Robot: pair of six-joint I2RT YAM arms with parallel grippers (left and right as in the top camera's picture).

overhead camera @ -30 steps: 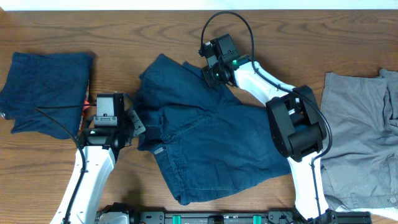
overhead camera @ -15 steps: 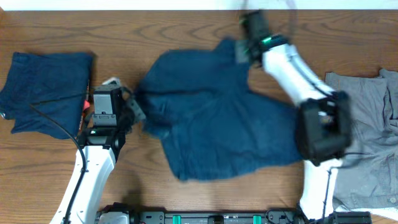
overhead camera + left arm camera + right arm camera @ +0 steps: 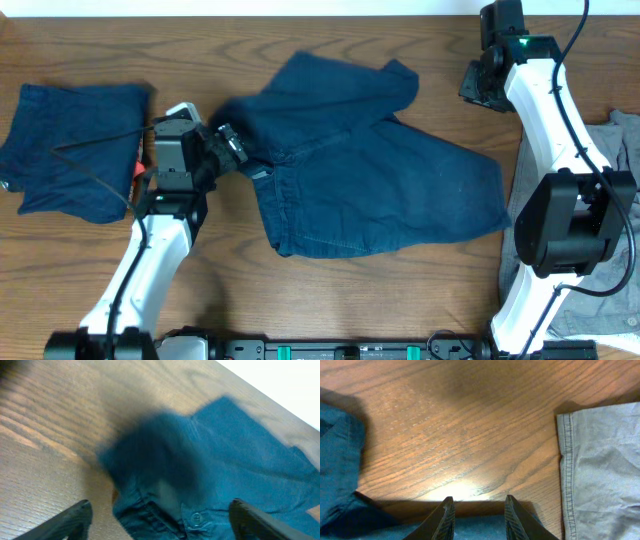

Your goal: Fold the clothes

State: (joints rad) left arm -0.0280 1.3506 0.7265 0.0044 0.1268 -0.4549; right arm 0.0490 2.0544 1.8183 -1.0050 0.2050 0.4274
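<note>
A dark navy pair of shorts [image 3: 370,175] lies spread and rumpled in the middle of the table. My left gripper [image 3: 232,148] is at its left edge and stands wide open. In the left wrist view its waistband with a button [image 3: 196,518] lies under the gap between the fingers [image 3: 161,506], and the cloth is blurred. My right gripper [image 3: 480,85] is at the back right, off the cloth. Its jaws [image 3: 477,505] are parted with nothing pinched; navy cloth [image 3: 340,460] shows to its left and below.
A folded navy pair [image 3: 70,145] lies at the far left. A light grey pair [image 3: 625,200] lies at the right edge, also seen as the grey hem [image 3: 605,470]. Bare wood table [image 3: 330,300] runs along the front.
The navy shorts were lifted and swung back and to the right, then dropped. Both grippers have let go. The right arm has moved to the back right corner.
</note>
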